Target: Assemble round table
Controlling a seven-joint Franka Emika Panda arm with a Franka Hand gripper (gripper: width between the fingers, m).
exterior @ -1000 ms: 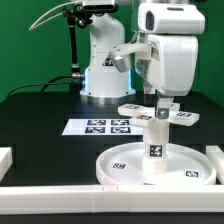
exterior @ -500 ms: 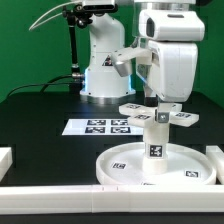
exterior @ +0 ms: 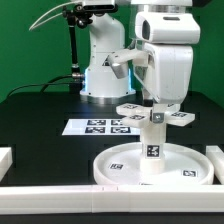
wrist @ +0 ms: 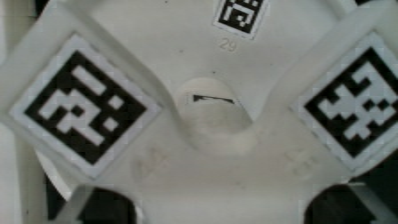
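- Exterior view: my gripper (exterior: 158,106) hangs directly over the cross-shaped foot (exterior: 152,113), which sits on top of the short cylinder leg (exterior: 153,145). The leg stands upright at the centre of the large rimmed round disc (exterior: 122,165), near the front of the black table (exterior: 40,115). The marker board (exterior: 97,126) lies flat behind the disc, towards the exterior view's left.
- Exterior view: my hand's body hides most of the fingers, so from here I cannot tell whether they are apart or closed on the foot.
- Wrist view: the foot (wrist: 214,110) fills the frame, tagged arms spreading from its hub. My dark fingertips (wrist: 98,205) show at one edge, set apart, the foot's white hub between them.
- Risk, as I judge it: if the foot is not fully seated, a sideways drag as I lift could cock it on the leg or tip the leg out of the disc's hub.
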